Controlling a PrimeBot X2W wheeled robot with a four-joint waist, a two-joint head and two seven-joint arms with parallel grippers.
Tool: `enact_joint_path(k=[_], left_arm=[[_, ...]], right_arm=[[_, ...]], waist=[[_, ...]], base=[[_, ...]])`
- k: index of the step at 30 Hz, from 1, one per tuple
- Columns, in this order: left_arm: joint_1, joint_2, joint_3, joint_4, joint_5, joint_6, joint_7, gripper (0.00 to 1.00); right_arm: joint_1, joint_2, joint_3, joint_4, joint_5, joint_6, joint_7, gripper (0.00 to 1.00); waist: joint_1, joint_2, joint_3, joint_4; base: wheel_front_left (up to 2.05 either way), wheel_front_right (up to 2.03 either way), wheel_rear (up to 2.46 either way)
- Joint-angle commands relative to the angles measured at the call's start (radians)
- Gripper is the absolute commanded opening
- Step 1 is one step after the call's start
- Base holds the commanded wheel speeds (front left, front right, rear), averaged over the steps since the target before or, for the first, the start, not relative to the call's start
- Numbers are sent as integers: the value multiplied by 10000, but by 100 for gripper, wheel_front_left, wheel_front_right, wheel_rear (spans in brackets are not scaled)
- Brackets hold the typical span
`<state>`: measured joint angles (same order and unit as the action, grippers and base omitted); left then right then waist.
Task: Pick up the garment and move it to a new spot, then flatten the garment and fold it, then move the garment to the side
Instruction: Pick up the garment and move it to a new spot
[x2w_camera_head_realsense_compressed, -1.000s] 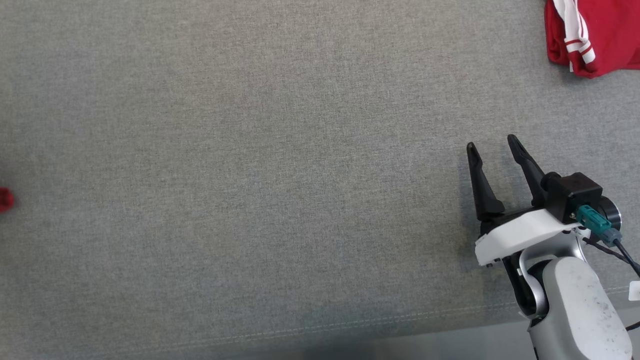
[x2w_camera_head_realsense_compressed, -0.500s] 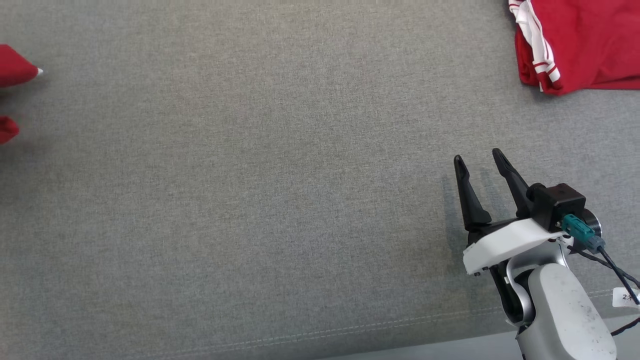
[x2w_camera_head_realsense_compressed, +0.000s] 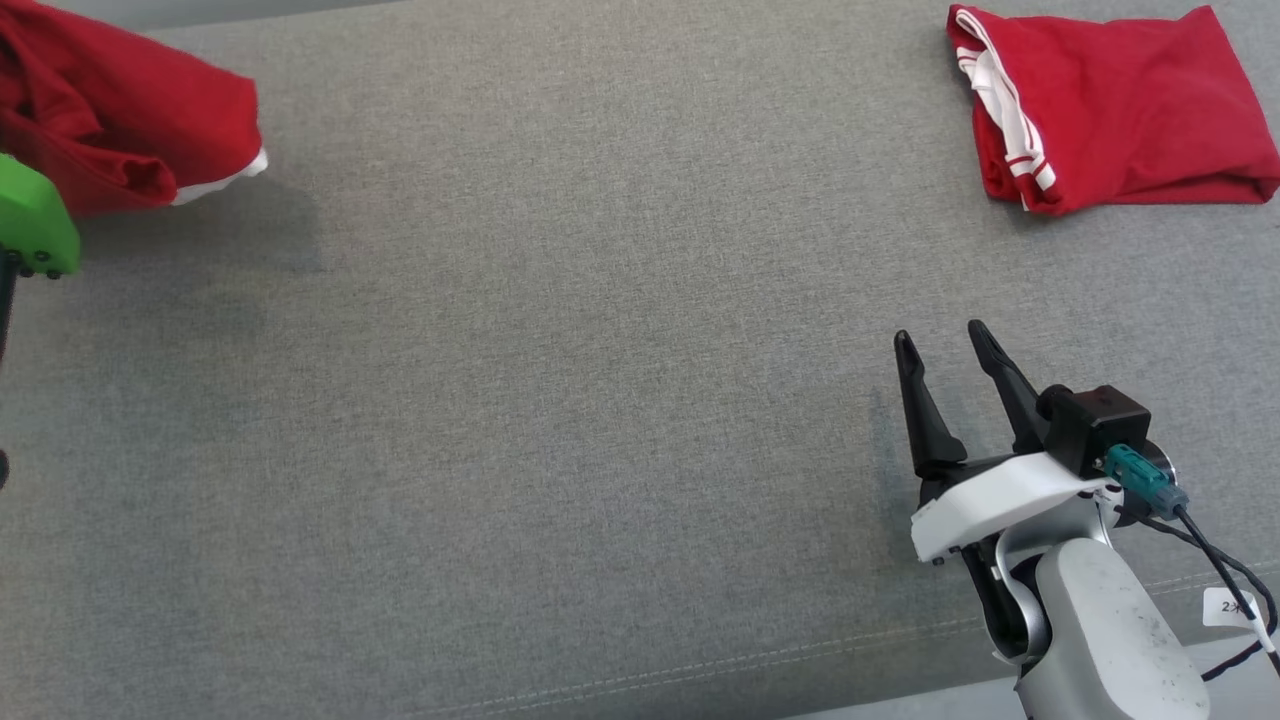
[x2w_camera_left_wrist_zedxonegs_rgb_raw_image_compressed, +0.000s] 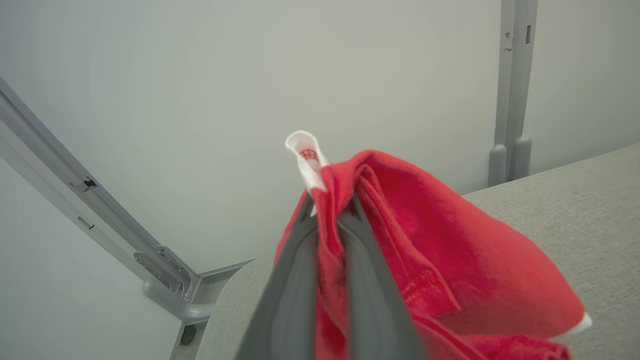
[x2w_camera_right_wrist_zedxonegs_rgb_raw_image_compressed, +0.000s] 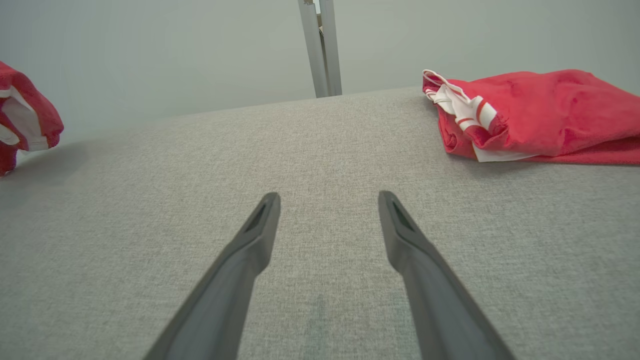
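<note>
Grey fabric surface (x2w_camera_head_realsense_compressed: 560, 400), pale wall (x2w_camera_left_wrist_zedxonegs_rgb_raw_image_compressed: 300, 60); left end effector (x2w_camera_left_wrist_zedxonegs_rgb_raw_image_compressed: 331, 207) pinches garment (x2w_camera_left_wrist_zedxonegs_rgb_raw_image_compressed: 450, 260); right end effector (x2w_camera_head_realsense_compressed: 940, 336) spread, empty.

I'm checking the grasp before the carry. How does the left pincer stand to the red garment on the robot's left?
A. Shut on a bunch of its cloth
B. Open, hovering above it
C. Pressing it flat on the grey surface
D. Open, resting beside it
A: in the left wrist view the left pincer has its two fingers closed, with a bunch of the red garment squeezed between them.
</note>
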<state>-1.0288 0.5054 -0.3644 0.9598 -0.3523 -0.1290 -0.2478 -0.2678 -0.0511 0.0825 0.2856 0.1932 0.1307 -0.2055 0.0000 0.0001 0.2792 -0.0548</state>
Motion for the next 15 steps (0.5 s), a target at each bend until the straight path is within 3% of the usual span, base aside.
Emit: enact_joint_path(k=[1, 11, 15], left_arm=[[202, -131, -210, -355, -107, -9, 7, 0], [1219, -817, -1370, -2804, -332, -3, 579, 0], [1801, -1171, -1592, -3909, -452, 204, 817, 0]], right_arm=[[-71, -12, 6, 95, 143, 0, -101, 100], [-96, -7, 83, 491, 418, 0, -334, 100], [32, -6, 100, 625, 487, 0, -376, 100]], waist=[[0, -1, -175, -139], [0, -1, -690, -612], [0, -1, -893, -757]], base=[[0, 0, 0], [0, 0, 0], [0, 0, 0]])
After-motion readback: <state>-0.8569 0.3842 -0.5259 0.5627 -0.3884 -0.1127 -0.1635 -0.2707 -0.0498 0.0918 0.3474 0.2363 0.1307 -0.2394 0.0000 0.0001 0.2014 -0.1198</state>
